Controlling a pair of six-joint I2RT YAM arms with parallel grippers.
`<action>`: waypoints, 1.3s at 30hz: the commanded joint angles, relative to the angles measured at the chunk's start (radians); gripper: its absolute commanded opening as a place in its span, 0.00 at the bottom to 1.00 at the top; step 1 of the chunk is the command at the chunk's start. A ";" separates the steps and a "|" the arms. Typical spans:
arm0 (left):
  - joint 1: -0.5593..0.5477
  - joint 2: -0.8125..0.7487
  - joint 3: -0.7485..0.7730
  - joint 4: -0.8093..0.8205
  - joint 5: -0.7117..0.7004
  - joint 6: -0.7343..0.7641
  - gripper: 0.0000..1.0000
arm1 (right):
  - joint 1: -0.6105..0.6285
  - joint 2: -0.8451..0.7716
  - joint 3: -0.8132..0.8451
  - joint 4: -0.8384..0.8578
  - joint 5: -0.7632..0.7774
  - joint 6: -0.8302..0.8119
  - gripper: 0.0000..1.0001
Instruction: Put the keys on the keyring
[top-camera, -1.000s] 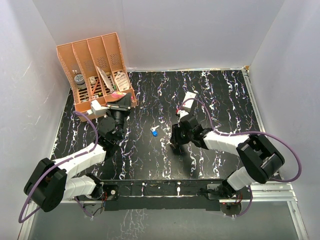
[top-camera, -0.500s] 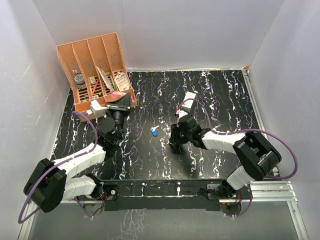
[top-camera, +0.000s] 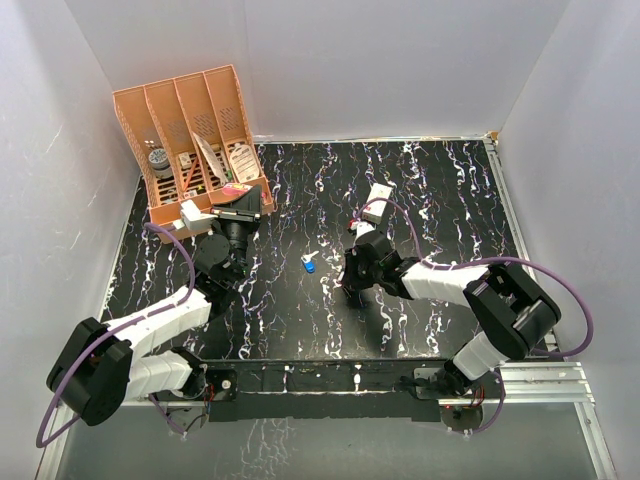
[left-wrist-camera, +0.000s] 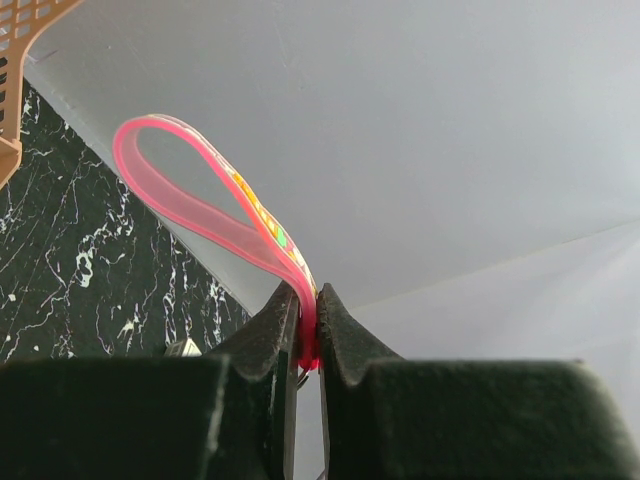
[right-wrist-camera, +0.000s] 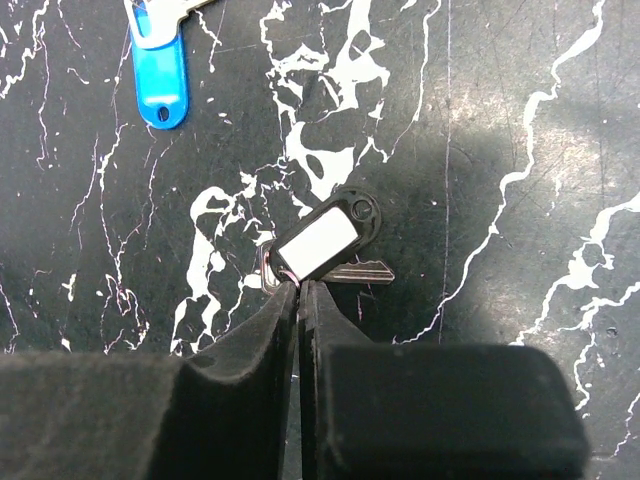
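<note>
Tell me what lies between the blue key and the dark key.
Nothing. In the right wrist view, the stretch of black marbled table between the blue key and the dark key is bare.

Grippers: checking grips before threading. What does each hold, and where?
Left gripper pinches the keyring by its pink strap's base. Right gripper looks closed on the dark-headed key at its head's edge.

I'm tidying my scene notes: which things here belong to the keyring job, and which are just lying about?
Job:
keyring's pink strap
blue key
dark-headed key

Lying about:
orange organizer
oddments in its slots
</note>
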 joint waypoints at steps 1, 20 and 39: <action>-0.005 -0.021 -0.008 0.037 -0.020 0.011 0.00 | 0.010 -0.001 0.006 0.020 0.035 0.002 0.02; -0.005 0.018 0.019 0.044 0.029 -0.006 0.00 | 0.016 -0.411 -0.126 0.180 0.091 -0.098 0.00; -0.015 0.087 0.102 0.054 0.158 -0.023 0.00 | 0.016 -0.442 -0.010 0.355 -0.102 -0.111 0.00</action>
